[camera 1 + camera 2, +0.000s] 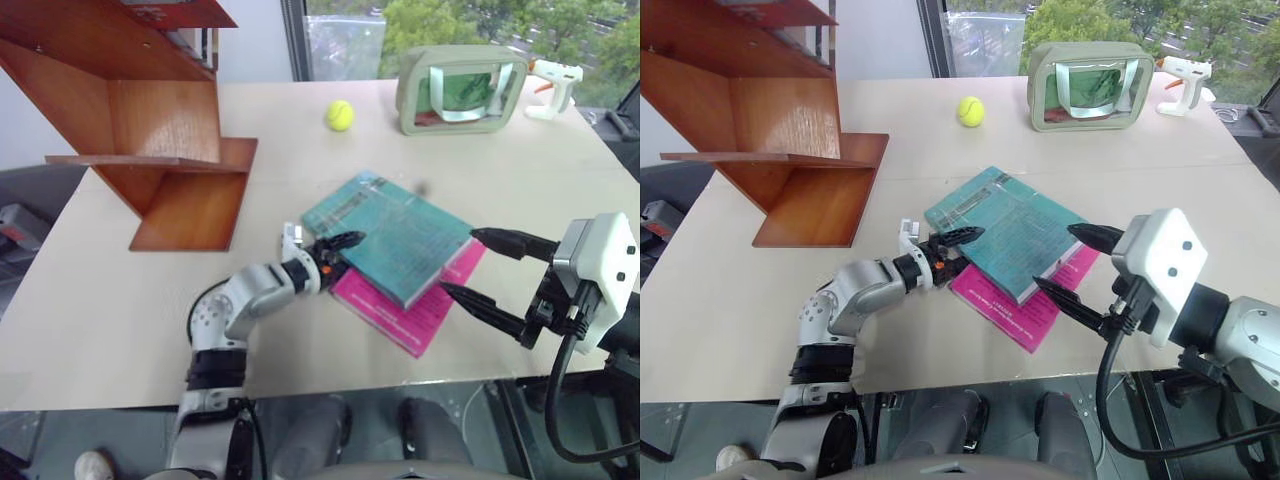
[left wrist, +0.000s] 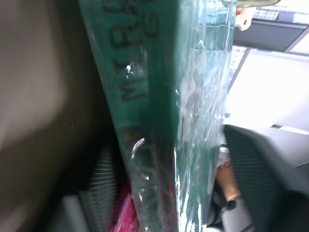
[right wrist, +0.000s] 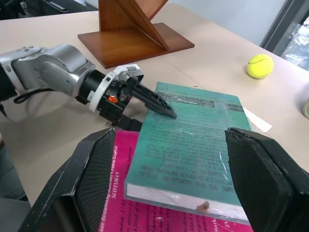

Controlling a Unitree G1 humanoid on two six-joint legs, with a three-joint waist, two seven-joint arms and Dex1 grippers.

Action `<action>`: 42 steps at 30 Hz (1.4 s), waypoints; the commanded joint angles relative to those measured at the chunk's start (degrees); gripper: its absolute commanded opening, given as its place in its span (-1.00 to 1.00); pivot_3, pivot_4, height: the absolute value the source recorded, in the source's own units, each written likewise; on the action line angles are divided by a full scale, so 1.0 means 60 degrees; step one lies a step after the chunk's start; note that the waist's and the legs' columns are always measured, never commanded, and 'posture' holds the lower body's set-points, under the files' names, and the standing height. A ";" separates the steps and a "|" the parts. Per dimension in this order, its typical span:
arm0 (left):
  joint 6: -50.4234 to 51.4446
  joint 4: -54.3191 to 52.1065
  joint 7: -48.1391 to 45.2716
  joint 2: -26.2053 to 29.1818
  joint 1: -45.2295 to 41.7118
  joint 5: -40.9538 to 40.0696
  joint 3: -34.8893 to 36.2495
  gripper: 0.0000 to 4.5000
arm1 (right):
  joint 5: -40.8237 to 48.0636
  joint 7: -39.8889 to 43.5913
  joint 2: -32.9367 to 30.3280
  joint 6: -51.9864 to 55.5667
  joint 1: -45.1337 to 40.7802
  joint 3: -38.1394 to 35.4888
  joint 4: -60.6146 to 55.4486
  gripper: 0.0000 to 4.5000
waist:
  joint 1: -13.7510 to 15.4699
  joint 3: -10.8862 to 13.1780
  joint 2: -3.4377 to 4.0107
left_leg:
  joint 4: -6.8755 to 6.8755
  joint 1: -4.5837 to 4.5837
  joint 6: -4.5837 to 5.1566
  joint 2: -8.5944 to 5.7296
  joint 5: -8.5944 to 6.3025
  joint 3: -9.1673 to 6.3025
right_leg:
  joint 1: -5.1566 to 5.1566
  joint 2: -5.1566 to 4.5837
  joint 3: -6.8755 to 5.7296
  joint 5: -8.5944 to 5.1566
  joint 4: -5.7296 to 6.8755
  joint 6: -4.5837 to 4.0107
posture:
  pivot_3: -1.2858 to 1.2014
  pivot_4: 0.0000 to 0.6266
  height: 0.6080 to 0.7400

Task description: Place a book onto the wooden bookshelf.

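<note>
Centre of the frame: the teal book (image 1: pixel 392 235) lies flat on the table (image 1: pixel 120 300), overlapping a pink book (image 1: pixel 405 310); my left gripper (image 1: pixel 335 256) clasps the teal book's corner, one finger above the cover, one beneath; my right gripper (image 1: pixel 478 266), lower right, hangs released, fingers spread, clear of both books; upper left, the wooden bookshelf (image 1: pixel 150 130); a tennis ball (image 1: pixel 339 115) at top centre.

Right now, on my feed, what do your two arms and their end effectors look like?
The left arm is silver-grey with rounded joints, a black band, a white wrist ring and an orange mark by the left end effector, which has two tapered black fingers. The right end effector has two long black ribbed fingers on a white boxy housing with small round holes, and a black cable loops below it.
</note>
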 commanded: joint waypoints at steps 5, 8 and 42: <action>0.0634 -0.0503 -0.0422 -0.0728 -0.0168 -0.0134 0.1140 -0.96 | -0.0106 -0.0163 0.0022 -0.0173 -0.0204 -0.0107 -0.0207 0.65 | 0.0055 -0.0004 -0.0008 | 0.0003 0.0001 0.0000 0.0000 0.0000 0.0001 | 0.0006 0.0011 -0.0003 0.0000 -0.0001 0.0001 | 0.03 -0.52 1.00; 0.1230 -0.0636 -0.0917 -0.0601 -0.0416 -0.0134 0.1605 -0.96 | -0.0385 -0.0053 0.0167 -0.0195 -0.0359 0.0167 -0.0119 0.65 | 0.0057 -0.0001 -0.0011 | 0.0003 0.0003 0.0001 0.0001 0.0001 0.0000 | 0.0006 0.0017 -0.0003 0.0000 -0.0001 0.0001 | 0.03 -0.52 1.00; -0.7422 -0.0234 -2.0155 1.3991 -0.7221 1.7214 -0.2185 -0.96 | -0.3567 0.4577 0.1952 -0.1800 -0.4015 0.1551 0.4935 0.65 | -0.0667 0.0137 -0.0057 | -0.0047 -0.0135 0.0065 0.0020 0.0007 0.0063 | -0.0158 0.0049 0.0014 0.0002 -0.0046 -0.0008 | 0.03 -0.52 1.00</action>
